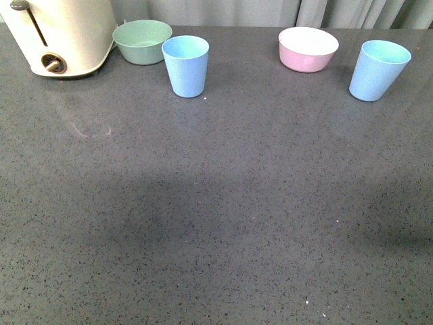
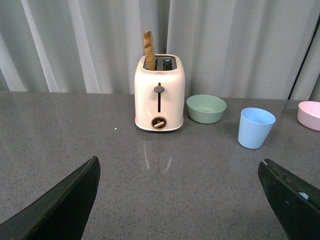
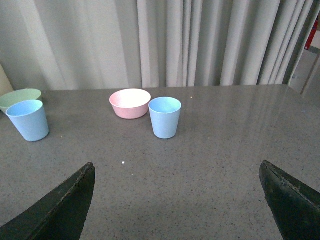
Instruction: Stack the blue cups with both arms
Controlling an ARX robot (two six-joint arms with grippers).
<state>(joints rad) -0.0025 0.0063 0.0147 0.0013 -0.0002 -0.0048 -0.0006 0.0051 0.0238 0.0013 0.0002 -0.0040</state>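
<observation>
On grey counter (image 1: 216,223), two upright pale-blue tumblers (image 1: 185,66) (image 1: 377,70)

A dark grey speckled countertop (image 1: 216,223) carries a row of upright things along its far side, starting at a cream two-slot toaster (image 1: 67,34). Just right of the toaster sits a low mint-green bowl (image 1: 142,42), then a pale blue matte plastic tumbler (image 1: 185,66) slightly nearer the robot. Well apart from the toaster, further right, stand a low pink bowl with white inside (image 1: 308,49) and, farthest from it, a second pale blue tumbler (image 1: 377,70).
</observation>
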